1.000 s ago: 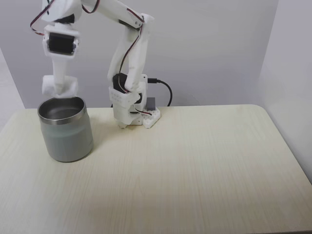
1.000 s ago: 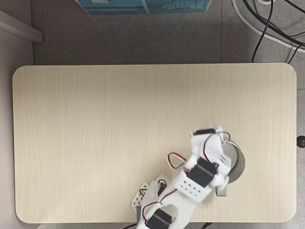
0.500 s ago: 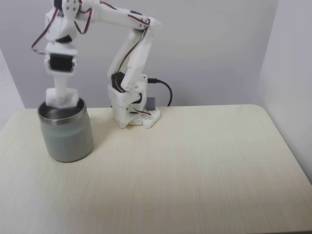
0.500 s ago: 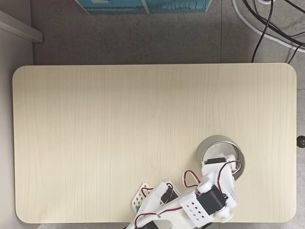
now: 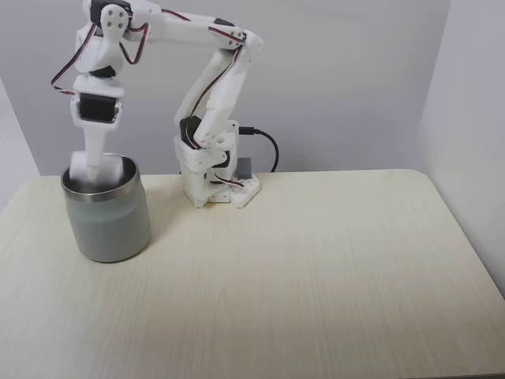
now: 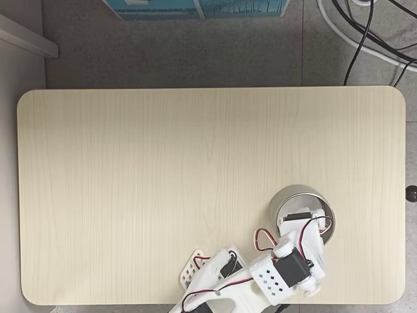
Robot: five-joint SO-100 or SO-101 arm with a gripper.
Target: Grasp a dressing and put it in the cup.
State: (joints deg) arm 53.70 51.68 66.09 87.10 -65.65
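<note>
We see the counter [image 5: 316,268] bare apart from the arm's base and the cup [image 5: 106,212], which stands near one end; from above, the cup [image 6: 291,199] lies partly under the arm. Our hand [image 5: 88,172] reaches down past the rim, its tips inside. White shapes blur there, so we cannot tell how wide it stands, nor whether it holds the dressing. We judge delivery nearly done: release and withdrawal remain.

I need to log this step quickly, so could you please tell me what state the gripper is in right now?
Gripper: lowered into the mouth of the cup, with something white at its tip; whether it is open or shut cannot be told.
</note>
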